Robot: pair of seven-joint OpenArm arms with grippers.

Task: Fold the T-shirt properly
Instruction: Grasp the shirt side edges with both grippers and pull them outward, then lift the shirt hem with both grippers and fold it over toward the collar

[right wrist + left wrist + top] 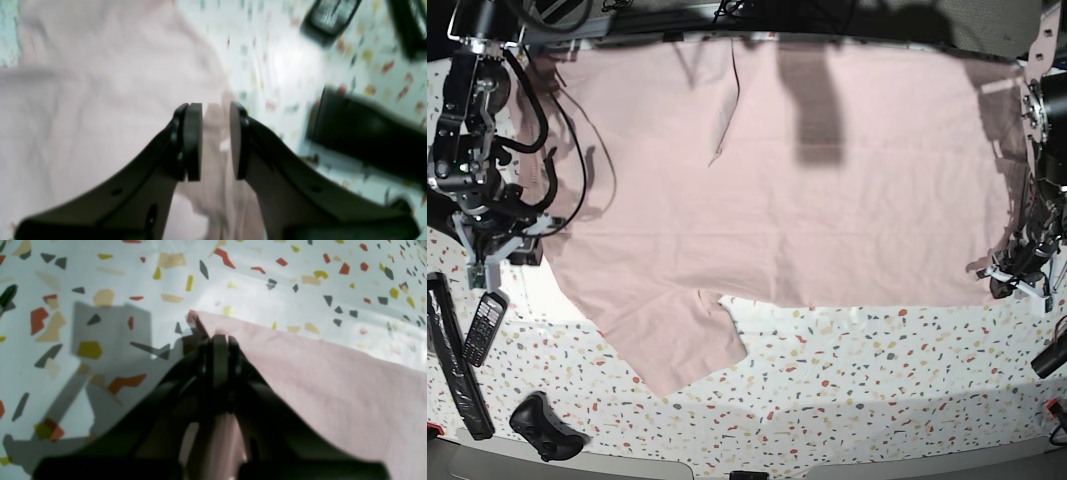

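Two end effectors: left end effector (218, 340) clamped on T-shirt (827, 190) corner; right end effector (216, 140) apart over shoulder end.
Advice: close right on shoulder end, lift both evenly off desk (857, 390).

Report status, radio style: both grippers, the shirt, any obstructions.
Left gripper shut on T-shirt corner. Right gripper open over the shirt's edge. Shirt spread flat, unfolded, one sleeve sticking out. Phone beside right arm, off the cloth.

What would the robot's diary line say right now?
T-shirt: spread flat | left pincer: shut on T-shirt corner | right pincer: open over T-shirt edge
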